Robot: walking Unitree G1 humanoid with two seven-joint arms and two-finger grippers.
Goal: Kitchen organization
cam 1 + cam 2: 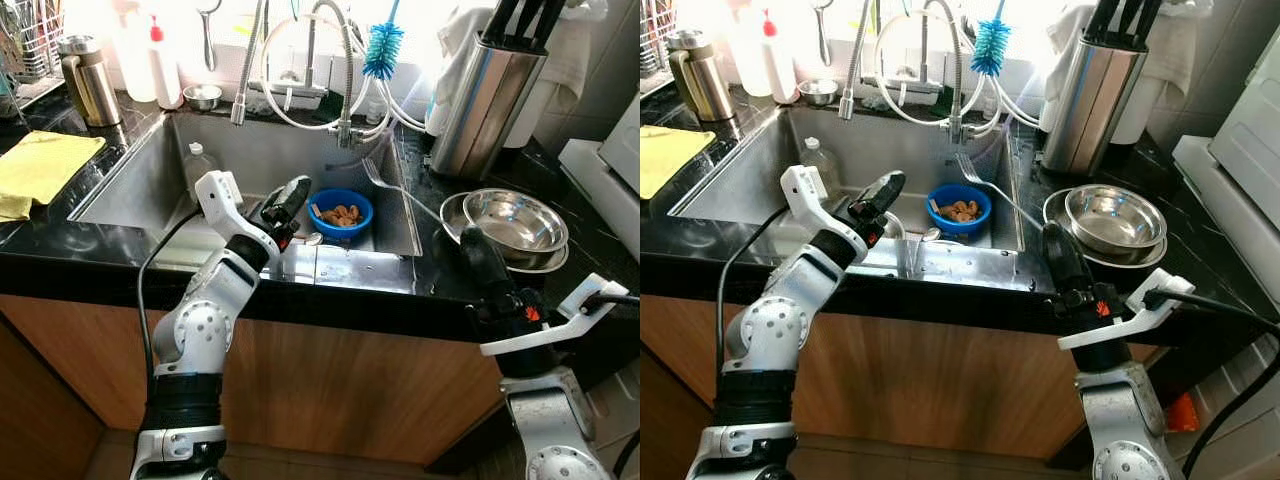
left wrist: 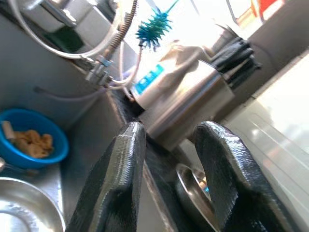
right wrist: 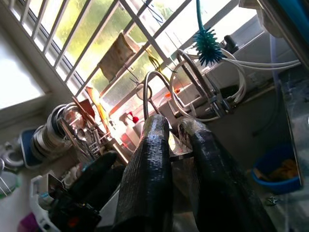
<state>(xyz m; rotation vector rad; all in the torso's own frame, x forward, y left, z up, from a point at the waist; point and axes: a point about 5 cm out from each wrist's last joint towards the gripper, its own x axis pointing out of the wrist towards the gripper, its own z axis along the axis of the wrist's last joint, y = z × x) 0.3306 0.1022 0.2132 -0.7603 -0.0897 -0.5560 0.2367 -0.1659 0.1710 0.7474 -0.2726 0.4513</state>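
Note:
My left gripper [image 1: 294, 190] hangs over the front of the steel sink [image 1: 130, 170], open with nothing between its fingers [image 2: 120, 159]. Just past it in the sink sits a blue bowl [image 1: 341, 212] holding brown food scraps, with a spoon [image 1: 312, 238] beside it. My right gripper holds a fork [image 1: 385, 183] out over the sink's right rim. My right gripper [image 1: 468, 240] is over the black counter's front edge, shut on the fork's handle, right next to the stacked steel bowls [image 1: 512, 222] on their near-left side.
A clear plastic bottle [image 1: 197, 165] stands in the sink's left part. A steel knife holder [image 1: 487, 100] stands behind the bowls. The faucet hoses [image 1: 330, 60] and a blue bottle brush [image 1: 382, 48] hang over the sink's back. A yellow cloth [image 1: 35, 165] and steel jug [image 1: 88, 80] sit far left.

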